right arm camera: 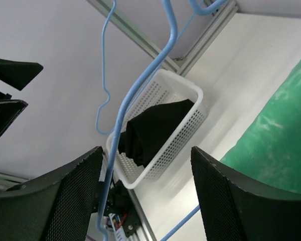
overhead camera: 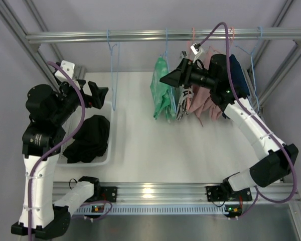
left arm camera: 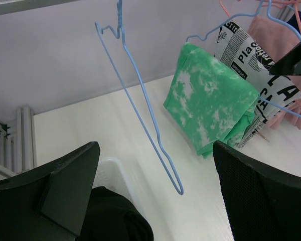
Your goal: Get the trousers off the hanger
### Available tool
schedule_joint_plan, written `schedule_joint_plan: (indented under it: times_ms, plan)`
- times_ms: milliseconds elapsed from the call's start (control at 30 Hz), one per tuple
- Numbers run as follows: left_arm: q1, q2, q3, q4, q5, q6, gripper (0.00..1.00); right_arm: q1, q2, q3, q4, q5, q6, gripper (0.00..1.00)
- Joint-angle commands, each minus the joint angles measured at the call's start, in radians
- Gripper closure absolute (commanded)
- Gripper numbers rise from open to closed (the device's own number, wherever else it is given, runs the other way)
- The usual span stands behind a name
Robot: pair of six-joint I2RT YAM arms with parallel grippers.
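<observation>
Left gripper point(overhead camera: 98, 93): fingers apart, empty, above the basket point(overhead camera: 110, 150) holding black trousers point(overhead camera: 90, 135).
Right gripper point(overhead camera: 171, 76): fingers apart, clamped on nothing.
Green trousers point(overhead camera: 161, 90): draped over a blue hanger point(overhead camera: 166, 50) on the rail point(overhead camera: 140, 35), long axis hanging downward.
Relation: green trousers lie just beside the right gripper and well apart from the left gripper, so the right arm is nearer.

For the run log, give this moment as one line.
left gripper open | black trousers in basket | right gripper open, at hanger of green trousers
</observation>
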Motion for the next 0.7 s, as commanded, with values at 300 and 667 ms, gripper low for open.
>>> schedule_joint_plan:
  times_ms: [300, 667]
  plan:
    - [0.004, -0.033, -0.045, 0.054, -0.008, 0.009, 0.01, 0.003, 0.130, 0.083, 0.501, -0.168, 0.411, 0.47]
    - [0.004, -0.051, -0.086, 0.111, -0.011, -0.023, 0.01, 0.026, 0.085, 0.097, 0.555, -0.161, 0.471, 1.00]
